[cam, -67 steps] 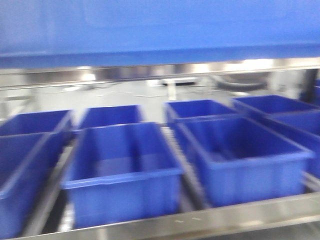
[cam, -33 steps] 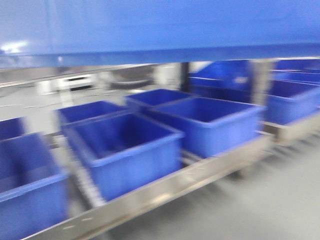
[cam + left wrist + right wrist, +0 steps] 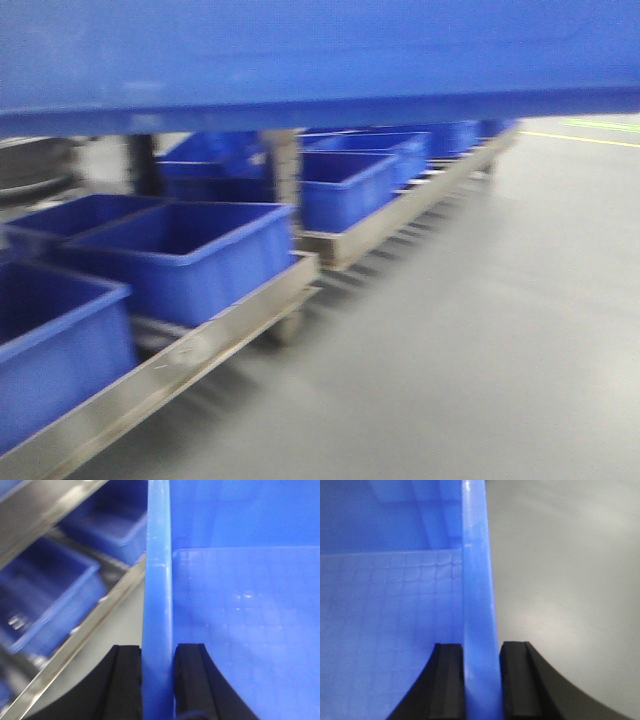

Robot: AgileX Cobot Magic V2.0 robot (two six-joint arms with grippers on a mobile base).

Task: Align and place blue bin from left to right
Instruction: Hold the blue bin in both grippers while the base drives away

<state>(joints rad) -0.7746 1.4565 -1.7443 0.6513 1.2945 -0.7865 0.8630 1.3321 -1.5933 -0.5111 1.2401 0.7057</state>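
Note:
The blue bin (image 3: 320, 55) hangs in the air between my two arms and fills the top of the front view with its bright-blue wall. My left gripper (image 3: 157, 652) is shut on the bin's left rim (image 3: 157, 570), one black finger on each side of it. My right gripper (image 3: 481, 650) is shut on the right rim (image 3: 477, 570) in the same way. The bin's gridded floor (image 3: 385, 625) shows in both wrist views. Neither gripper shows in the front view.
A long steel roller rack (image 3: 200, 345) runs from lower left to upper right and carries several darker blue bins (image 3: 180, 255). A rack post (image 3: 283, 165) stands behind them. Grey floor (image 3: 480, 330) spreads to the right, with a yellow line (image 3: 580, 138) far off.
The front view has swung to the right: the rack and its bins have slid to the left and grey floor now fills the right half. The held bin stays at the top.

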